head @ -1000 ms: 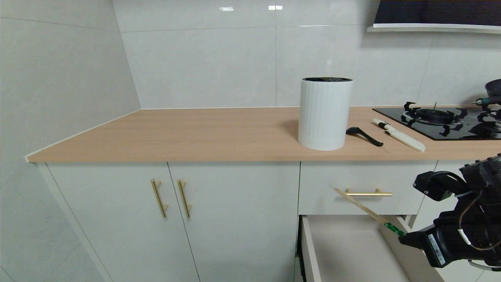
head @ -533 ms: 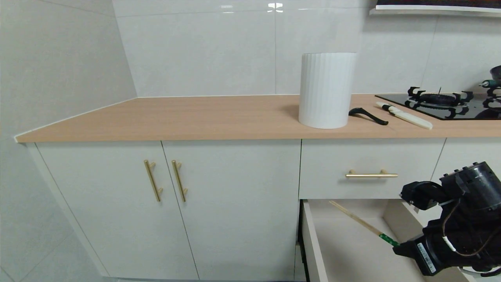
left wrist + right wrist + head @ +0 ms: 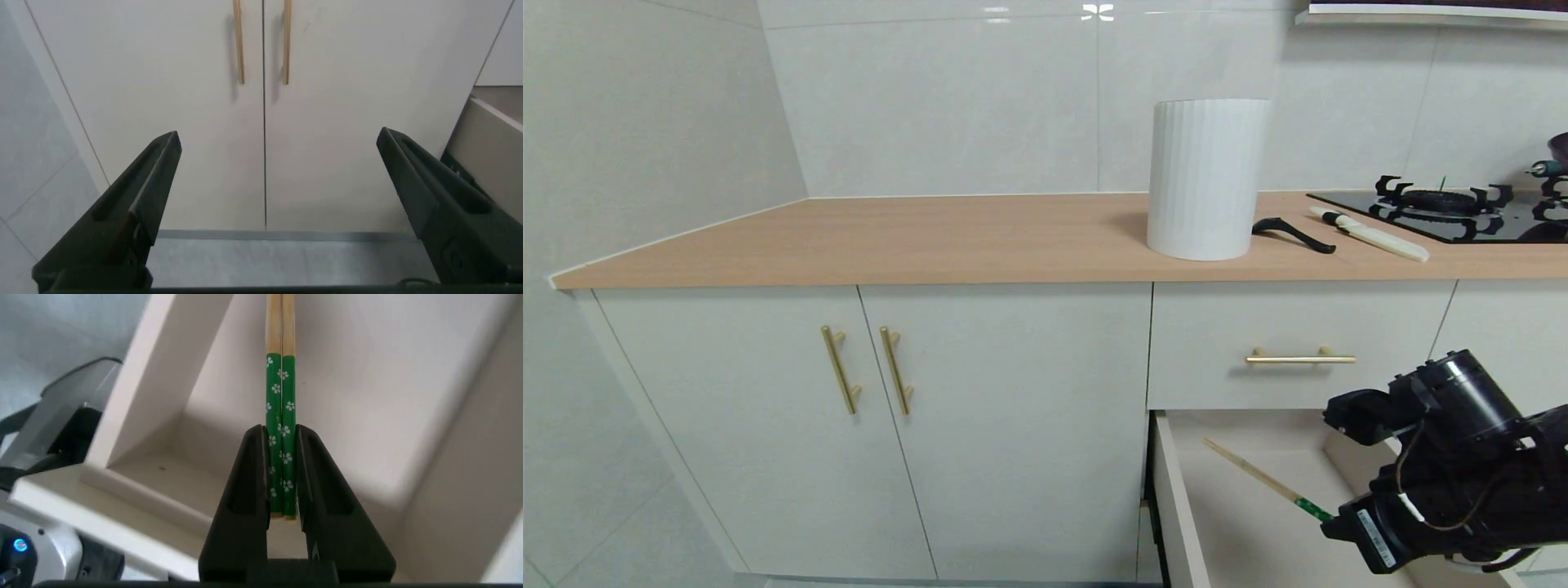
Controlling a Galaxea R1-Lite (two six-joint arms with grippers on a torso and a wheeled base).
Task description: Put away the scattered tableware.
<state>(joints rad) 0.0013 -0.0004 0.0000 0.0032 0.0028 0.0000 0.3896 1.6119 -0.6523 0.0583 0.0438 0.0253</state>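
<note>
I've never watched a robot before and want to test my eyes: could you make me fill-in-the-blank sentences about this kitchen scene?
The right hand grips a pair of ____.
They hang over the open ____ below the counter.
The ribbed canister on the counter is coloured ____.
Missing words: chopsticks, drawer, white.

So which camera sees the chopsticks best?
The right wrist view: both chopsticks, with green flowered ends, sit clamped in the right tool above the open drawer. The head view shows them as one thin slanted stick. The left wrist view faces cabinet doors.
</note>
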